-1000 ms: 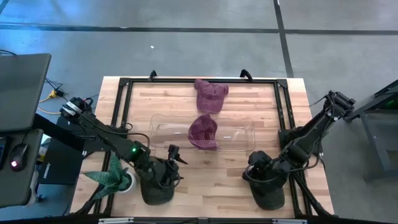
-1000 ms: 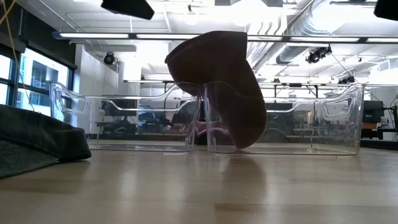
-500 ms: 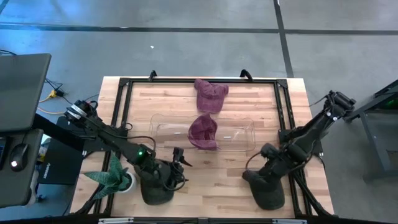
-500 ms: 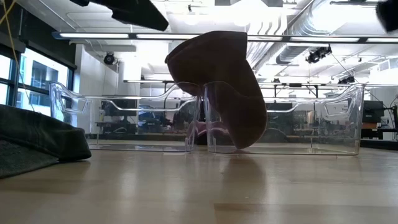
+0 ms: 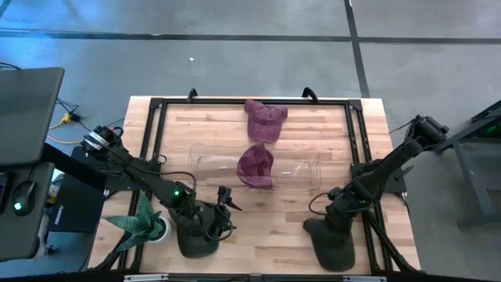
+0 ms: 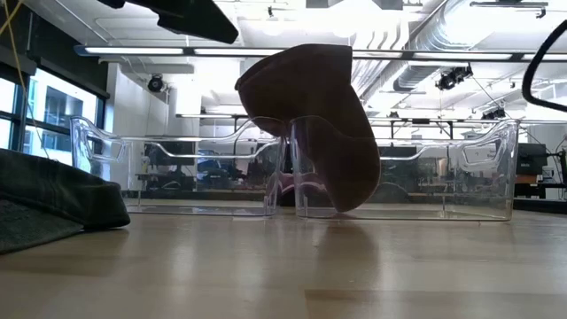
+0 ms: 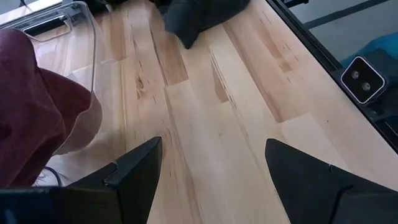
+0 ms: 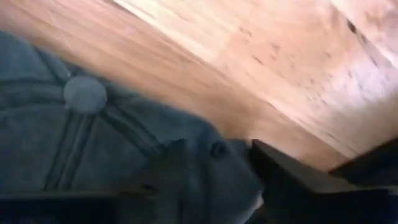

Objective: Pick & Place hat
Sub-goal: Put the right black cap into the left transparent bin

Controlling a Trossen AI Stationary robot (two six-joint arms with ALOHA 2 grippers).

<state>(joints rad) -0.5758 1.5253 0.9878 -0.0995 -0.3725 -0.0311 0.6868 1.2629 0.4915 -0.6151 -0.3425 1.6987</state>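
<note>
Currently right gripper (image 8: pixel 214 163) was closing on the dark hat (image 5: pixel 333 244) at table's (image 5: pixel 274 239) front edge; left gripper (image 7: pixel 211 168) hung spread apart beside the clear bin (image 5: pixel 301 168).

Robotics lab or open workshop. Bare grey concrete floor (image 5: pixel 235 55) with taped lines, wood surface (image 5: pixel 266 227) in a black frame (image 5: pixel 156 117), exposed ceiling ducts (image 6: pixel 425 66), strip lights (image 6: pixel 177 50), monitor (image 5: pixel 27 117) and mouse (image 5: pixel 22 200) alongside.
</note>
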